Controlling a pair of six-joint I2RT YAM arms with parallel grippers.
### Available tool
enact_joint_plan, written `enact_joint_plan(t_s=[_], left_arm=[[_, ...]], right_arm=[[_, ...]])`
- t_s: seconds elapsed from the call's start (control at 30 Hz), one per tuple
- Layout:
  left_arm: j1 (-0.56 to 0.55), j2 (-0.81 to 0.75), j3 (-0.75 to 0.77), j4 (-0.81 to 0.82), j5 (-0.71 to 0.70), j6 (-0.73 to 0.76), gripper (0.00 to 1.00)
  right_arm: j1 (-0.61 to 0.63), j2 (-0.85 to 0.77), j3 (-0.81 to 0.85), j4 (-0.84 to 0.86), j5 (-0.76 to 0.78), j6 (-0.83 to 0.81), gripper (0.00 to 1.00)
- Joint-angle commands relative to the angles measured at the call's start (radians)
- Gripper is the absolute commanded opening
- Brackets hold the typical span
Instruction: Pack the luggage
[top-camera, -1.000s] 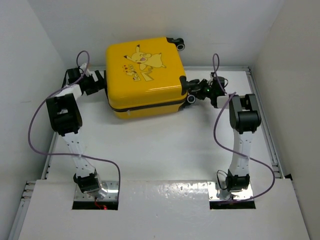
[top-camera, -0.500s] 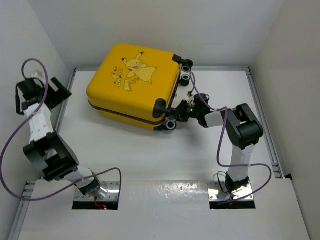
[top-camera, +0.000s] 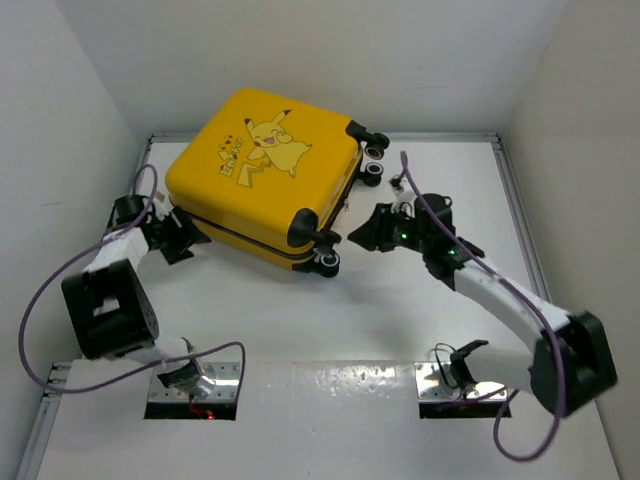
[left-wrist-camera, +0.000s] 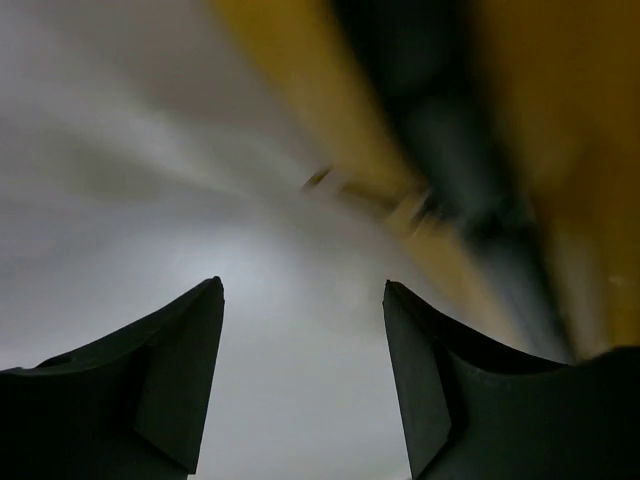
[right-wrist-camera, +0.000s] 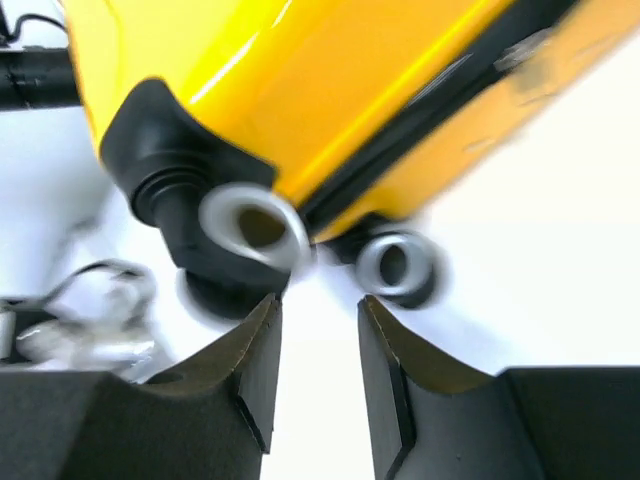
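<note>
1. Top: the shut luggage (top-camera: 262, 175) lies lid-up, far left. The left gripper (top-camera: 185, 238) is at its left corner, the right gripper (top-camera: 368, 232) near its wheels (top-camera: 327, 262).
2. Left wrist: jaws apart, empty.
3. Right wrist: jaws slightly apart, empty. Likely still positioning; next needs the zipper pull.

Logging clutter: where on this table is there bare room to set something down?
The widest bare stretch of table lies in front of the suitcase, down to the near edge. A smaller patch sits in the far right corner, behind the right gripper. Crowded: beside the left gripper and around the wheels.
</note>
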Motion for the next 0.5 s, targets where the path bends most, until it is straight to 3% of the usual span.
enact_joint_plan(t_s=[0.0,0.13,0.3,0.47], left_arm=[[-0.102,0.125,0.121,0.343,0.075,-0.166,0.67],[-0.155,0.373,0.352,0.443,0.037,-0.240,0.70],[-0.121,0.609,0.662,0.558,0.063,-0.312,0.76],[-0.121,0.762,0.867,0.658,0.040,-0.312,0.83]], right_arm=[[-0.022,-0.165,-0.024,-0.241,0.227,-0.252,0.36],[-0.076,-0.222,-0.080,-0.261,0.233,-0.332,0.36],[-0.149,-0.239,-0.104,-0.264,0.155,-0.373,0.37],[-0.165,-0.268,-0.162,-0.181,0.168,-0.404,0.37]])
